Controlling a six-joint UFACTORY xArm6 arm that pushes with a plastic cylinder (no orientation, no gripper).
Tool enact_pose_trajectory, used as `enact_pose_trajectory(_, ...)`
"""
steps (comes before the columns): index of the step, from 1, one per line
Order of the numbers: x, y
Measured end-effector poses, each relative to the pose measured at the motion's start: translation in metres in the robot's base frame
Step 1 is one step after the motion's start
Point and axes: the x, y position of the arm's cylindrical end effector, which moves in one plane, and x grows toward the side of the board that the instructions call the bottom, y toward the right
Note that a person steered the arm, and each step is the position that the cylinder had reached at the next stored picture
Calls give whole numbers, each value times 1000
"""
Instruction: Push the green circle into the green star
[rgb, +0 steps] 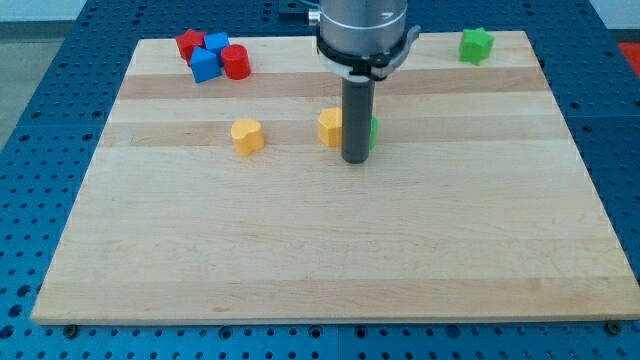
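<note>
My tip (356, 160) was planted near the tabletop's (330, 260) middle, right against the green circle (372, 132), which was almost wholly hidden behind the rod, only a green sliver showing at the rod's right edge. No claw was fitted, so nothing was gripped; only the rod end was there to push.

The green star (477, 45) was seen well apart, near the view's top right corner.

Risk was judged real here. A yellow block (330, 127) was touching or just beside the rod's left, and could be dragged along. The round green piece could also be let slip off the narrow rod on the long diagonal, if the push were taken off-centre.

A yellow heart (247, 135) was left further left; 2 red (235, 62) and 2 blue blocks (204, 66) were clustered at top left. The light wooden board was laid on a blue perforated bench (60, 120).
</note>
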Motion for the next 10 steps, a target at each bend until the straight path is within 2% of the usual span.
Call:
enact_pose_trajectory(4,-116,8)
enact_pose_trajectory(5,-134,19)
enact_pose_trajectory(10,-143,130)
